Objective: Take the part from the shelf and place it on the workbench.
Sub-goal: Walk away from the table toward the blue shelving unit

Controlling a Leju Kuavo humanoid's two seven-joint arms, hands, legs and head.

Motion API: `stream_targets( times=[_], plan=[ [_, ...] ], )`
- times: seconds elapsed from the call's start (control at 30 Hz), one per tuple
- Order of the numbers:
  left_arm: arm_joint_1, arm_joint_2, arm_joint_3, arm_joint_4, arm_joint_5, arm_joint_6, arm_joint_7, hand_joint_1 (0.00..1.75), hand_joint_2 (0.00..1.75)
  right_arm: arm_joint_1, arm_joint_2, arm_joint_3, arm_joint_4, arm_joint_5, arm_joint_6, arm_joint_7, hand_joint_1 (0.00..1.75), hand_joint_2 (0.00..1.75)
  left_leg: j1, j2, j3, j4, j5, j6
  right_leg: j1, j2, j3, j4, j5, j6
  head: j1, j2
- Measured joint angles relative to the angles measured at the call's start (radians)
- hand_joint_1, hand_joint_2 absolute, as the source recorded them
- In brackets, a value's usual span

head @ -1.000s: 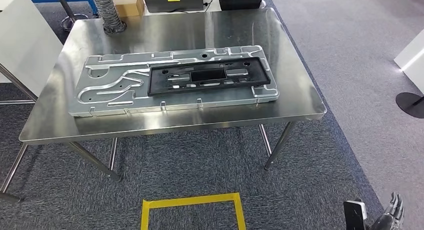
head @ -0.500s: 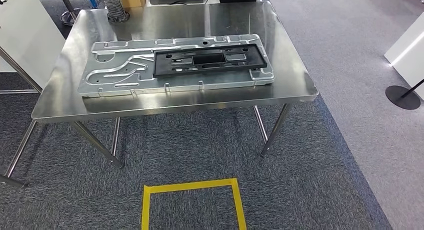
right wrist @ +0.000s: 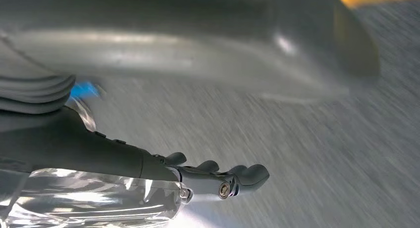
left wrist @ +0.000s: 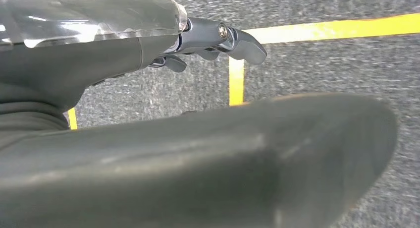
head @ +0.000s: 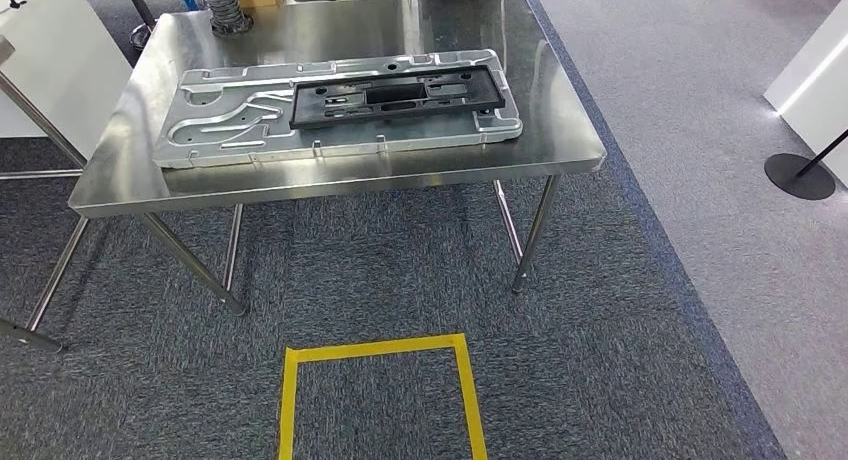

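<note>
The black rectangular part [head: 395,94] lies flat on a large silver stamped panel [head: 230,130] on the steel workbench [head: 560,140], in the upper half of the head view. My left hand [left wrist: 208,39] hangs over the grey carpet beside yellow floor tape, fingers stretched out and holding nothing. My right hand [right wrist: 218,178] also hangs above blurred carpet, fingers extended and empty. Both hands are far from the workbench.
A yellow tape square [head: 380,395] marks the carpet in front of the workbench. A white panel behind a metal frame [head: 55,70] stands at the left. At the right are a white cabinet [head: 815,70] and a black stand base [head: 798,176].
The whole picture has shifted: the workbench now sits higher and further left, so the camera has moved. My right hand, seen at the bottom right corner a second ago, has left the head view.
</note>
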Motion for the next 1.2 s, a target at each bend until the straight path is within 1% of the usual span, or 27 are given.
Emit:
stream_targets(
  times=[0.07, 0.1, 0.17, 0.2, 0.23, 0.3, 0.33, 0.37, 0.4, 0.43, 0.47, 0.5, 0.57, 0.6, 0.67, 0.7, 0.73, 0.8, 0.83, 0.87, 0.9, 0.93, 1.0, 1.07, 1.1, 1.13, 1.2],
  plan=[
    [0.000, 0.001, 0.000, 0.000, 0.000, -0.001, 0.000, 0.00, 0.00, -0.001, 0.000, -0.001, 0.001, -0.004, 0.011, 0.008, 0.00, 0.00, -0.001, 0.000, 0.019, -0.023, 0.003, 0.003, 0.001, 0.000, -0.004, 0.001, 0.003, 0.000, 0.000, 0.000],
    [-0.003, 0.003, -0.001, 0.000, -0.001, -0.002, 0.001, 0.00, 0.00, -0.004, 0.003, -0.008, 0.003, -0.014, 0.034, 0.029, 0.00, 0.00, -0.005, 0.000, 0.059, -0.085, -0.016, 0.009, 0.001, -0.001, -0.009, 0.005, 0.011, 0.004, 0.000, 0.000],
    [-0.005, 0.006, -0.006, 0.000, -0.005, -0.005, 0.009, 0.00, 0.00, -0.011, 0.010, -0.029, 0.009, -0.036, 0.094, 0.088, 0.00, 0.00, -0.011, 0.003, 0.126, -0.211, -0.033, 0.034, -0.001, 0.000, -0.023, 0.010, 0.029, 0.023, 0.000, 0.000],
    [-0.006, 0.007, -0.009, 0.000, -0.007, -0.005, 0.014, 0.00, 0.00, -0.015, 0.014, -0.041, 0.013, -0.048, 0.125, 0.117, 0.00, 0.00, -0.013, 0.005, 0.150, -0.269, -0.036, 0.049, -0.004, 0.002, -0.034, 0.028, 0.014, 0.034, 0.000, 0.000],
    [-0.005, 0.006, -0.010, 0.000, -0.007, -0.004, 0.019, 0.00, 0.00, -0.017, 0.016, -0.047, 0.015, -0.050, 0.137, 0.127, 0.00, 0.00, -0.012, 0.007, 0.134, -0.271, -0.018, 0.058, -0.008, 0.005, -0.046, 0.060, -0.026, 0.042, 0.000, 0.000],
    [-0.004, 0.006, -0.010, 0.000, -0.005, -0.002, 0.023, 0.00, 0.00, -0.018, 0.020, -0.051, 0.016, -0.051, 0.147, 0.129, 0.00, 0.00, -0.012, 0.009, 0.099, -0.269, 0.010, 0.062, -0.014, 0.008, -0.074, 0.181, -0.138, 0.052, 0.000, 0.000],
    [-0.003, 0.006, -0.010, 0.000, -0.004, -0.002, 0.025, 0.00, 0.00, -0.019, 0.021, -0.052, 0.017, -0.051, 0.150, 0.130, 0.00, 0.00, -0.012, 0.009, 0.081, -0.266, 0.023, 0.061, -0.016, 0.008, -0.083, 0.245, -0.168, 0.056, 0.000, 0.000],
    [-0.002, 0.006, -0.010, 0.000, -0.003, -0.001, 0.027, 0.00, 0.00, -0.019, 0.022, -0.052, 0.017, -0.051, 0.153, 0.129, 0.00, 0.00, -0.012, 0.010, 0.061, -0.262, 0.035, 0.059, -0.019, 0.007, -0.083, 0.291, -0.171, 0.060, 0.000, 0.000],
    [-0.002, 0.006, -0.010, 0.000, -0.003, -0.001, 0.029, 0.00, 0.00, -0.020, 0.023, -0.052, 0.017, -0.051, 0.156, 0.127, 0.00, 0.00, -0.012, 0.010, 0.040, -0.255, 0.047, 0.056, -0.021, 0.007, -0.068, 0.307, -0.150, 0.062, 0.000, 0.000],
    [-0.002, 0.005, -0.010, 0.000, -0.003, 0.000, 0.029, 0.00, 0.00, -0.020, 0.023, -0.053, 0.017, -0.051, 0.159, 0.125, 0.00, 0.00, -0.011, 0.011, 0.019, -0.247, 0.057, 0.053, -0.023, 0.007, -0.035, 0.287, -0.119, 0.063, 0.000, 0.000],
    [-0.003, 0.005, -0.010, 0.000, -0.003, 0.000, 0.030, 0.00, 0.00, -0.022, 0.023, -0.053, 0.017, -0.051, 0.161, 0.123, 0.00, 0.00, -0.010, 0.011, -0.001, -0.238, 0.066, 0.050, -0.025, 0.008, 0.015, 0.233, -0.096, 0.062, 0.000, 0.000],
    [-0.003, 0.004, -0.010, 0.000, -0.003, 0.001, 0.031, 0.00, 0.00, -0.024, 0.024, -0.053, 0.017, -0.051, 0.162, 0.120, 0.00, 0.00, -0.011, 0.010, -0.018, -0.228, 0.074, 0.046, -0.024, 0.008, 0.078, 0.154, -0.092, 0.060, 0.000, 0.000],
    [-0.004, 0.003, -0.011, 0.000, -0.005, 0.002, 0.033, 0.00, 0.00, -0.030, 0.026, -0.053, 0.017, -0.050, 0.163, 0.114, 0.00, 0.00, -0.013, 0.010, -0.040, -0.214, 0.090, 0.035, -0.021, 0.009, 0.170, 0.015, -0.124, 0.048, 0.000, 0.000],
    [-0.004, 0.003, -0.011, 0.000, -0.006, 0.002, 0.035, 0.00, 0.00, -0.031, 0.027, -0.053, 0.017, -0.048, 0.163, 0.111, 0.00, 0.00, -0.013, 0.010, -0.045, -0.212, 0.099, 0.028, -0.017, 0.009, 0.188, -0.019, -0.136, 0.040, 0.000, 0.000],
    [-0.001, 0.003, -0.012, 0.000, -0.009, 0.002, 0.038, 0.00, 0.00, -0.032, 0.030, -0.053, 0.018, -0.047, 0.165, 0.106, 0.00, 0.00, -0.010, 0.009, -0.053, -0.211, 0.109, 0.015, -0.016, 0.007, 0.177, -0.027, -0.126, 0.021, 0.000, 0.000],
    [0.000, 0.003, -0.013, 0.000, -0.009, 0.002, 0.040, 0.00, 0.00, -0.032, 0.031, -0.054, 0.018, -0.047, 0.165, 0.105, 0.00, 0.00, -0.008, 0.007, -0.061, -0.198, 0.090, 0.009, -0.016, 0.004, 0.167, -0.028, -0.115, 0.012, 0.000, 0.000],
    [0.002, 0.003, -0.014, 0.000, -0.010, 0.002, 0.041, 0.00, 0.00, -0.032, 0.032, -0.054, 0.018, -0.047, 0.166, 0.105, 0.00, 0.00, -0.007, 0.005, -0.074, -0.167, 0.050, 0.005, -0.017, 0.001, 0.153, -0.029, -0.101, 0.004, 0.000, 0.000],
    [0.003, 0.002, -0.020, 0.000, -0.013, 0.001, 0.047, 0.00, 0.00, -0.032, 0.032, -0.056, 0.019, -0.048, 0.164, 0.105, 0.00, 0.00, -0.004, 0.002, -0.106, -0.050, -0.060, 0.000, -0.014, -0.001, 0.120, -0.028, -0.075, -0.005, 0.000, 0.000],
    [0.003, 0.002, -0.024, 0.000, -0.016, 0.000, 0.050, 0.00, 0.00, -0.032, 0.032, -0.058, 0.019, -0.048, 0.163, 0.105, 0.00, 0.00, -0.003, 0.001, -0.118, 0.016, -0.098, -0.002, -0.012, -0.002, 0.102, -0.026, -0.062, -0.006, 0.000, 0.000],
    [0.003, 0.001, -0.027, 0.000, -0.018, 0.000, 0.052, 0.00, 0.00, -0.032, 0.032, -0.060, 0.019, -0.050, 0.162, 0.105, 0.00, 0.00, -0.003, 0.001, -0.120, 0.067, -0.109, -0.003, -0.011, -0.001, 0.083, -0.023, -0.049, -0.006, 0.000, 0.000],
    [0.002, 0.001, -0.030, 0.000, -0.020, -0.001, 0.055, 0.00, 0.00, -0.032, 0.033, -0.062, 0.019, -0.051, 0.163, 0.104, 0.00, 0.00, -0.002, 0.001, -0.108, 0.088, -0.094, -0.002, -0.010, -0.001, 0.064, -0.019, -0.037, -0.005, 0.000, 0.000],
    [0.001, 0.001, -0.032, 0.000, -0.020, -0.001, 0.058, 0.00, 0.00, -0.032, 0.033, -0.064, 0.019, -0.052, 0.163, 0.104, 0.00, 0.00, -0.003, 0.001, -0.079, 0.075, -0.065, 0.000, -0.009, -0.001, 0.045, -0.013, -0.027, -0.003, 0.000, 0.000],
    [-0.003, 0.003, -0.035, 0.000, -0.021, -0.001, 0.062, 0.00, 0.00, -0.033, 0.034, -0.067, 0.019, -0.053, 0.164, 0.101, 0.00, 0.00, -0.003, 0.000, 0.029, -0.046, -0.024, 0.008, -0.008, 0.000, 0.012, 0.000, -0.009, 0.003, 0.000, 0.000],
    [-0.010, 0.004, -0.035, 0.000, -0.020, -0.001, 0.064, 0.00, 0.00, -0.034, 0.034, -0.068, 0.019, -0.053, 0.166, 0.097, 0.00, 0.00, -0.007, 0.000, 0.134, -0.197, -0.046, 0.017, -0.005, 0.000, -0.007, 0.012, 0.005, 0.012, 0.000, 0.000],
    [-0.013, 0.005, -0.035, 0.000, -0.019, 0.000, 0.065, 0.00, 0.00, -0.034, 0.034, -0.068, 0.019, -0.052, 0.168, 0.093, 0.00, 0.00, -0.009, 0.000, 0.159, -0.240, -0.061, 0.022, -0.004, -0.001, -0.012, 0.014, 0.011, 0.018, 0.000, 0.000],
    [-0.013, 0.005, -0.035, 0.000, -0.017, 0.000, 0.067, 0.00, 0.00, -0.034, 0.034, -0.068, 0.019, -0.051, 0.171, 0.089, 0.00, 0.00, -0.011, 0.001, 0.164, -0.260, -0.066, 0.027, -0.004, -0.002, -0.015, 0.015, 0.019, 0.025, 0.000, 0.000],
    [-0.010, 0.003, -0.035, 0.000, -0.012, 0.001, 0.071, 0.00, 0.00, -0.034, 0.034, -0.069, 0.019, -0.050, 0.175, 0.079, 0.00, 0.00, -0.009, 0.004, 0.152, -0.264, -0.053, 0.041, -0.009, 0.000, -0.023, 0.025, 0.016, 0.039, 0.000, 0.000]
  ],
)
